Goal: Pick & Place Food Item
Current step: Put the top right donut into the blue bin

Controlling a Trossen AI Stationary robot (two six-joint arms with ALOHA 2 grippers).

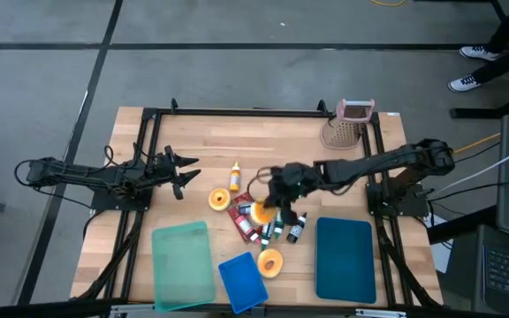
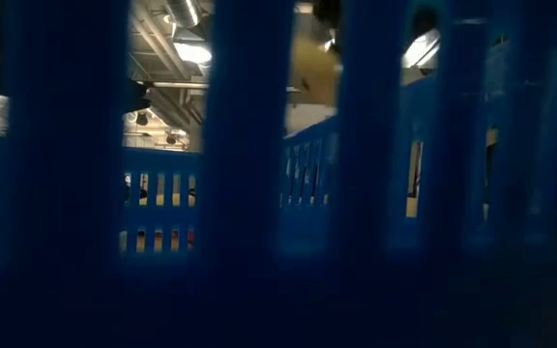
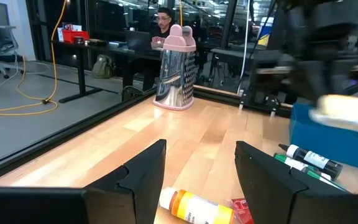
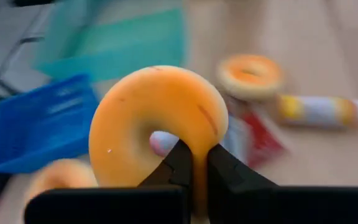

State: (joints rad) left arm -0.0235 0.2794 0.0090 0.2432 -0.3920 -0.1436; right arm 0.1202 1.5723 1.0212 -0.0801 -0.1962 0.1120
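My right gripper (image 1: 270,201) hangs over the middle of the table, shut on an orange toy donut (image 4: 157,118), which shows as an orange spot (image 1: 256,212) in the high view. Below it lie a red packet (image 1: 237,215) and some markers (image 1: 274,230). A second donut (image 1: 220,199) lies flat on the wood to the left, and a third (image 1: 270,261) near the front edge. My left gripper (image 1: 184,173) waits open at the table's left, pointing level at a small yellow bottle (image 3: 194,208). My right gripper pinches the donut's ring (image 4: 199,163) between its two fingers, one finger (image 4: 178,160) at the hole and the other (image 4: 224,163) on the outer rim. The donut stands on edge in the hold, lifted clear of the table.
Three baskets stand along the front: a light teal one (image 1: 184,265), a blue one (image 1: 242,281) and a dark teal one (image 1: 345,258). A metal grater with a pink top (image 1: 347,124) stands at the far right. Blue basket slats (image 2: 249,193) block the low view.
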